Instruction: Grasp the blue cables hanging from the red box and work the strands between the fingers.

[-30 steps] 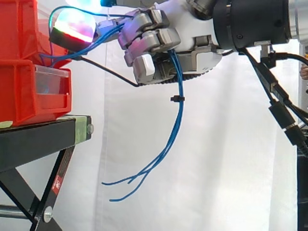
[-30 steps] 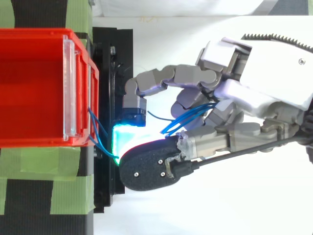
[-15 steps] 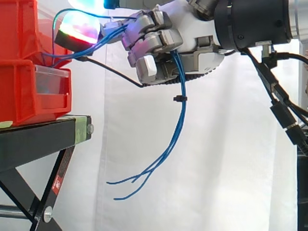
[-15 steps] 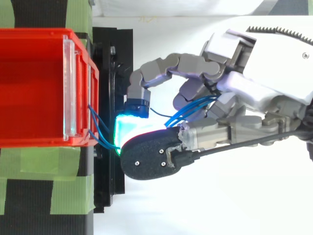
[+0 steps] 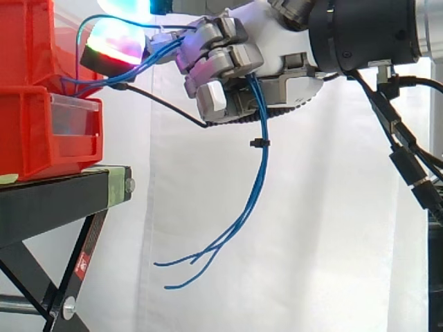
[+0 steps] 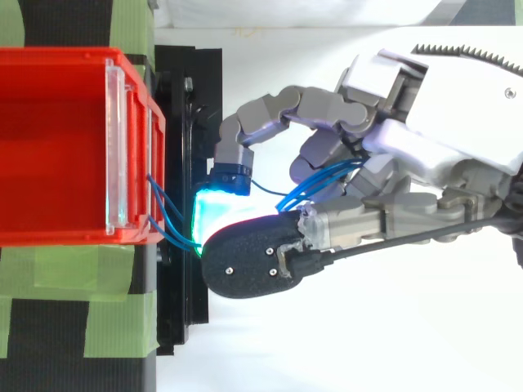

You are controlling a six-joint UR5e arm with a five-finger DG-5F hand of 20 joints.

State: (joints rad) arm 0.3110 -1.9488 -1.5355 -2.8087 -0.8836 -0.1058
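Note:
The blue cables [image 5: 257, 162] run from the front of the red box [image 5: 41, 131], pass through my hand [image 5: 232, 66] and hang down in loose strands that fan out below. My hand's fingers are curled round the strands just right of the box. From above the red box [image 6: 57, 147] sits at the left, with the cables [image 6: 163, 216] leaving its front wall and the cables [image 6: 315, 181] threading between the curled fingers of my hand [image 6: 392, 163]. One glowing fingertip [image 5: 114, 41] reaches out close to the box front. A small black tie [image 5: 257, 143] binds the hanging strands.
The red box rests on a black stand [image 5: 62, 197] with slanted legs and green tape [image 6: 122, 302] on its top. A white curtain [image 5: 311, 228] hangs behind. Open space lies below my hand, to the right of the stand.
My hand has shifted slightly right, away from the box, and one finger has arched higher. The hanging strands followed a little to the right.

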